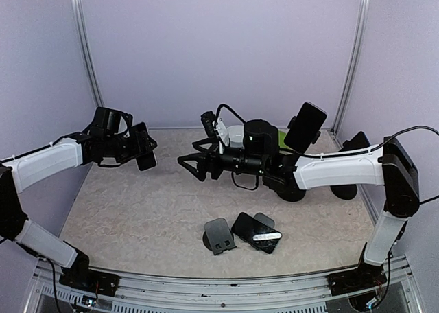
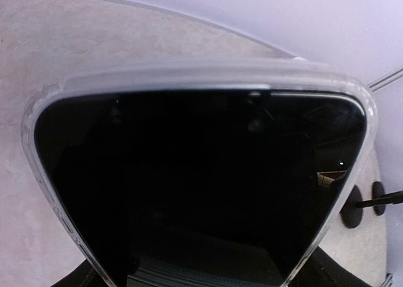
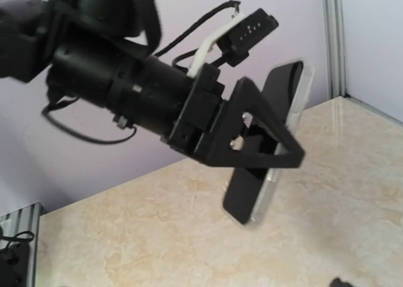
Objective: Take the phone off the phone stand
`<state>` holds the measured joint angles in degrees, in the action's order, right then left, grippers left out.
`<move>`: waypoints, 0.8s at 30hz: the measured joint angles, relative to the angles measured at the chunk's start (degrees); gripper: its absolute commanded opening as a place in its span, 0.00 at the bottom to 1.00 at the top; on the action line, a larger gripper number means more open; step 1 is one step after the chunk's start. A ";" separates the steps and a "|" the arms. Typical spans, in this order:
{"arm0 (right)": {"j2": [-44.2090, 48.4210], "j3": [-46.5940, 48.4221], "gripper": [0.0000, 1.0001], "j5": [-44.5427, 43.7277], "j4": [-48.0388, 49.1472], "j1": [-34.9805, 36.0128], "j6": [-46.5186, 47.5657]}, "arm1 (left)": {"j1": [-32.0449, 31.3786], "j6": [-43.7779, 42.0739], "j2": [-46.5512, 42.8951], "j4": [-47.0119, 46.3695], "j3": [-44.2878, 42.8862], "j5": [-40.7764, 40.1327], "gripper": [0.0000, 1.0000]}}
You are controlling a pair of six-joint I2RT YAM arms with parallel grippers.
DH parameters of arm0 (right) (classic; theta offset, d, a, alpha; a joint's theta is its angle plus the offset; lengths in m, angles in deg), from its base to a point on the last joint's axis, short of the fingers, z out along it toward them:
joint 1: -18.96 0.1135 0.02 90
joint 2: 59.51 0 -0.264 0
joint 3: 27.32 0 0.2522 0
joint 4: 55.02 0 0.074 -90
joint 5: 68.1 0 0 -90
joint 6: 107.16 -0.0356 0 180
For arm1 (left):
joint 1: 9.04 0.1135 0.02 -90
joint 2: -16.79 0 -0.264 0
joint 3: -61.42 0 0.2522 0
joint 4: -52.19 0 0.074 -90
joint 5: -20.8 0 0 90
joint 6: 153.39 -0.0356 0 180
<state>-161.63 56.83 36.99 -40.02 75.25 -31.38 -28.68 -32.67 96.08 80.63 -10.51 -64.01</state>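
A black phone in a clear case [image 1: 146,159] hangs in the air over the left of the table, with my left gripper [image 1: 143,151] shut on it. In the left wrist view the phone's dark screen [image 2: 201,174] fills the frame and hides the fingers. The right wrist view shows the same phone [image 3: 250,196] upright between the left gripper's fingers [image 3: 223,129]. My right gripper [image 1: 192,165] stands open just right of the phone, apart from it and holding nothing. An empty black phone stand [image 1: 219,235] sits near the front of the table.
A second phone [image 1: 255,232] lies flat beside another stand [image 1: 266,220] at front centre. A third phone [image 1: 306,126] leans upright at the back right, above dark stand bases [image 1: 293,191]. A green and a white object [image 1: 233,132] sit at the back.
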 measured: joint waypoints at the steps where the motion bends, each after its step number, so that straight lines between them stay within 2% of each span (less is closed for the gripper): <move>1: 0.00 -0.22 0.88 0.79 0.26 -0.31 -0.33 | 1.11 -2.03 0.57 1.92 -0.55 0.02 0.48; 7: -0.02 -1.18 0.88 6.45 2.60 -1.70 -2.43 | 4.90 -11.50 4.76 11.43 -2.38 -3.54 0.47; 13: -0.04 -1.16 0.88 11.50 3.32 -2.12 -3.63 | 7.37 -16.52 7.37 17.57 -2.23 -5.55 0.47; 20: -0.11 -1.16 0.89 14.27 3.69 -2.60 -4.57 | 13.92 -20.09 7.74 19.30 -0.44 -7.72 0.47; 24: -0.11 -1.16 0.89 15.06 3.78 -2.86 -4.96 | 14.25 -20.76 10.27 19.32 0.74 -9.01 0.47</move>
<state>-161.74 55.68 52.05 -36.24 72.39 -36.34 -14.42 -53.43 106.35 99.95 -9.77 -73.01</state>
